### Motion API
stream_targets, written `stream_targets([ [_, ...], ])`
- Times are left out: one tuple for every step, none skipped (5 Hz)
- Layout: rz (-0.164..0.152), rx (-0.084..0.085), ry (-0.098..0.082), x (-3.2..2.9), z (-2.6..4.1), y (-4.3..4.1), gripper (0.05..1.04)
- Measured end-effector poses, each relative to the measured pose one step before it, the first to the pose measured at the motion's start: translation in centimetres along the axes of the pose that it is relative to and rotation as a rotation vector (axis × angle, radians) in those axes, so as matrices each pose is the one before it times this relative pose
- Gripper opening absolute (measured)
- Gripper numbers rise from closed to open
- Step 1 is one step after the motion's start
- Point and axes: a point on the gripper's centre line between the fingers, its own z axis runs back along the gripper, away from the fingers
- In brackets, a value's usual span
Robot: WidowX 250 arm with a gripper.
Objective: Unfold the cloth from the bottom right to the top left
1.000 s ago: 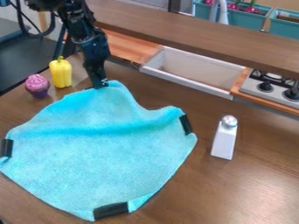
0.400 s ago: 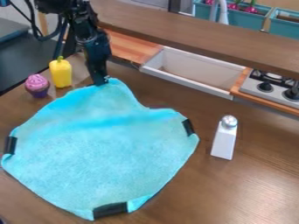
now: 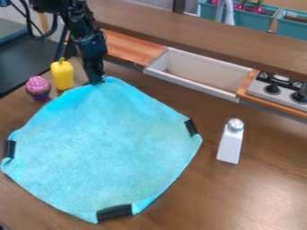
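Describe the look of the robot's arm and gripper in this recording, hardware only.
The arm is black throughout, with bulky, angular joint housings and narrower links below. Dark cables loop beside its upper part. The gripper is black too, slim and narrow.

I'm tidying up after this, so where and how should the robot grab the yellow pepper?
Probably around the upper body of the yellow pepper, just below its stem, coming from above: it stands upright, stem up, with the pink-topped cupcake close beside it.
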Motion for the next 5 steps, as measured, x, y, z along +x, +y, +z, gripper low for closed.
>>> stream_targets([
  [0.0323, 0.0040, 0.0360, -1.546, -1.449, -0.675, 0.197],
  [-0.0215, 0.0034, -0.0081, -0.129, 0.445, -0.277, 0.441],
  [-0.0159, 0.0021, -0.0202, 0.007, 0.811, -0.425, 0.745],
  [-0.0198, 0.0112, -0.0393, 0.213, 2.029, -0.056, 0.984],
  [-0.0186, -0.0196, -0.0305, -0.857, 3.278, -0.067, 1.000],
])
